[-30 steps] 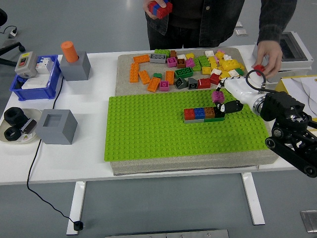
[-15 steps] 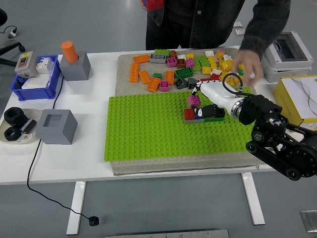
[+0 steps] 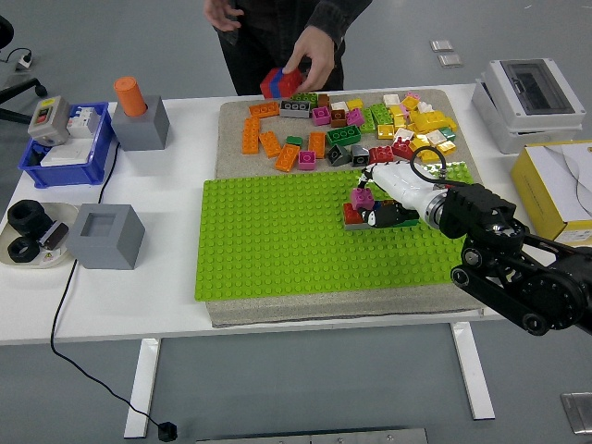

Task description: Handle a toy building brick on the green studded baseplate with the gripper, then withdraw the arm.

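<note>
The green studded baseplate point(image 3: 277, 240) lies mid-table. A short row of bricks point(image 3: 352, 215) stands on its right part, with mainly the red end and a strip of green showing. My right hand point(image 3: 366, 202), white with a black arm behind it, covers most of the rest of the row. Its fingers are shut on a pink brick point(image 3: 362, 196), which sits right above the red end; whether it touches, I cannot tell. At the far edge a person's hand point(image 3: 313, 51) holds a red and blue brick stack point(image 3: 280, 83).
Loose bricks point(image 3: 347, 125) in several colours lie on the grey mat behind the baseplate. Left of it stand a grey box point(image 3: 108, 236), a grey block with an orange cylinder point(image 3: 139, 116), a blue bin point(image 3: 65, 148) and a plate point(image 3: 32, 236). White and yellow boxes point(image 3: 555, 185) stand right.
My right hand carried the pink brick left and down to the red end of the row. The person shifted left and now holds the red and blue stack by the loose pile.
</note>
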Motion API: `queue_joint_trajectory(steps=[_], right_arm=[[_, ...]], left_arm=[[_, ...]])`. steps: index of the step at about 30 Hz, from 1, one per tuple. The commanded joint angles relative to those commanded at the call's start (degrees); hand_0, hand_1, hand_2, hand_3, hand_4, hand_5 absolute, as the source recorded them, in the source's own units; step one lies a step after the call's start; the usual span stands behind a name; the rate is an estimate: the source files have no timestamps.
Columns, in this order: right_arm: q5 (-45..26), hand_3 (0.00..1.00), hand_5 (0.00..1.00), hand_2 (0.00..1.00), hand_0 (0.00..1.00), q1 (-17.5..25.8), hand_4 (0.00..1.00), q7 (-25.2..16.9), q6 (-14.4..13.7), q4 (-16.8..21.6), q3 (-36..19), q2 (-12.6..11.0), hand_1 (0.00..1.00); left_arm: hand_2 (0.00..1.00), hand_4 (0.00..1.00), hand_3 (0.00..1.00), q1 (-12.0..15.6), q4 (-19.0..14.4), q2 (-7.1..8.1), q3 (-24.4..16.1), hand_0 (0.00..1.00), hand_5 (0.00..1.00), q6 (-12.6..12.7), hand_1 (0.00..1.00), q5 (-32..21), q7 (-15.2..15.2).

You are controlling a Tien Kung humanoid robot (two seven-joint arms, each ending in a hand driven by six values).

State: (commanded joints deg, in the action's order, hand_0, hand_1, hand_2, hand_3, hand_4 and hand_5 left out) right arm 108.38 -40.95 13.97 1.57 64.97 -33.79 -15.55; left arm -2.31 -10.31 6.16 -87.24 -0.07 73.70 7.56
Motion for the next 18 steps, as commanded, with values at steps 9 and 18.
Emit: queue_joint_trajectory(steps=[9,18], right_arm=[[-1.3,0.629,0.268,0.906,0.931,0.1,0.574,-0.6,-0.5,-0.6,1.0,0.2,0.916],[-2.2,0.626,0.271,0.905,0.928,-0.1,0.579,-1.1,-0.8,-1.7,1.6,0.7,0.914]], left_arm=[[0.637,0.641,0.665,0.0,0.0,0.03,-0.1,0.644,0.245,0.0,0.646,0.1,0.1],[0.637,0.642,0.665,-0.1,0.0,0.06,0.0,0.643,0.247,0.0,0.646,0.1,0.0]])
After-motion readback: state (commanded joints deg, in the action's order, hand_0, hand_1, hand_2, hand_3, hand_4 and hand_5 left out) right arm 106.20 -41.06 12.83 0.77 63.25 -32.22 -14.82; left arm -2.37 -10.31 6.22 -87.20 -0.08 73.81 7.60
